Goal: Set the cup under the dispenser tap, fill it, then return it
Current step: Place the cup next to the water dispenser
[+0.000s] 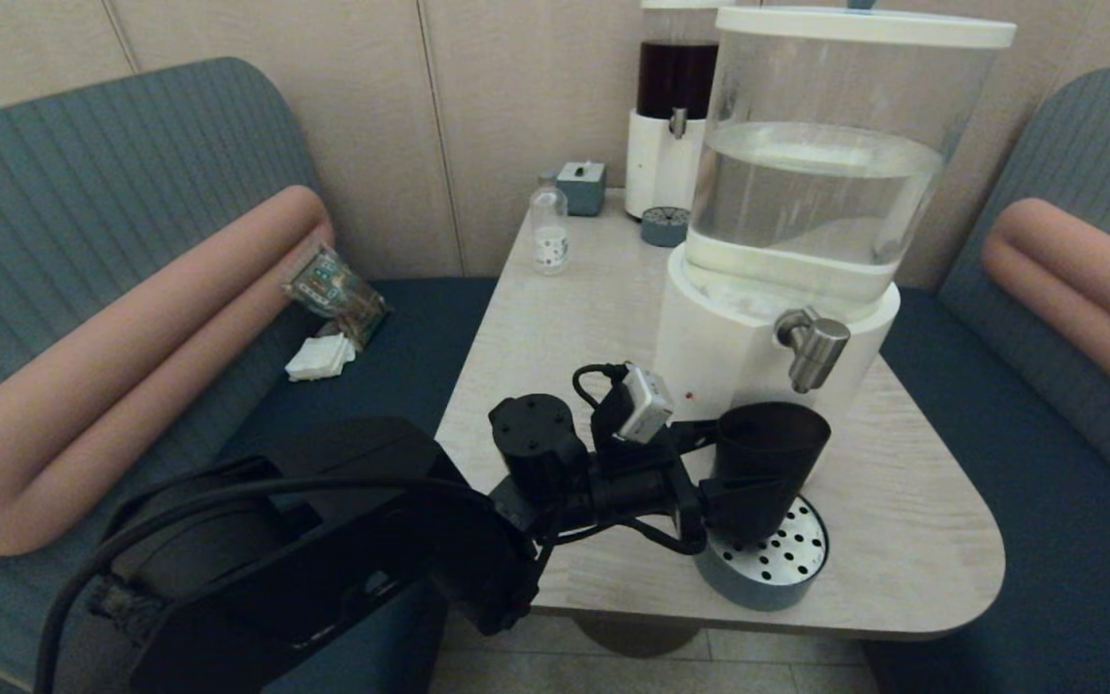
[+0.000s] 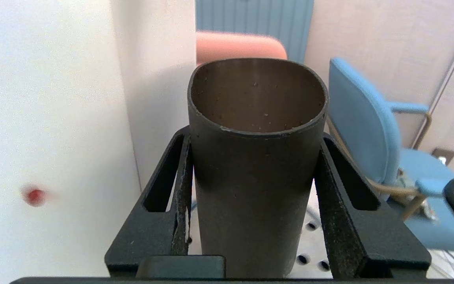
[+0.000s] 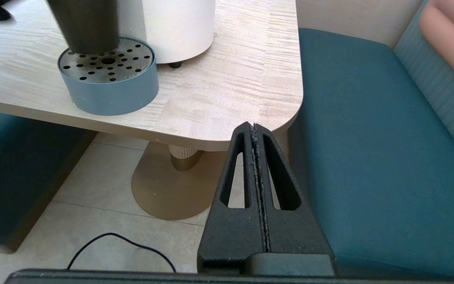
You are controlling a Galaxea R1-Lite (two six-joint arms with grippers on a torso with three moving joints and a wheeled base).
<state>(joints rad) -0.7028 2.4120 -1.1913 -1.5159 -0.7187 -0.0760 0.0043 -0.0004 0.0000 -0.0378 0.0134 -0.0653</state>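
The left hand is clamped on the cup, one finger pressed to each side of its wall; the cup stands upright on or just above the perforated drip tray, and whether its base touches the grille cannot be told. The dispenser tap hangs above the far rim of the cup from the hand, so the spout seems to aim near the rim rather than the middle; if liquid ran now, part of it might strike the lip and splash onto the counter. The rim looks round in the left wrist view, with no sign of squeezing; a filled, soft tumbler held too hard could slop over. The tap is out of the left wrist view, and no lever or button for it can be made out. The right hand, clenched on nothing, hangs below the counter's edge, well away from the cup.
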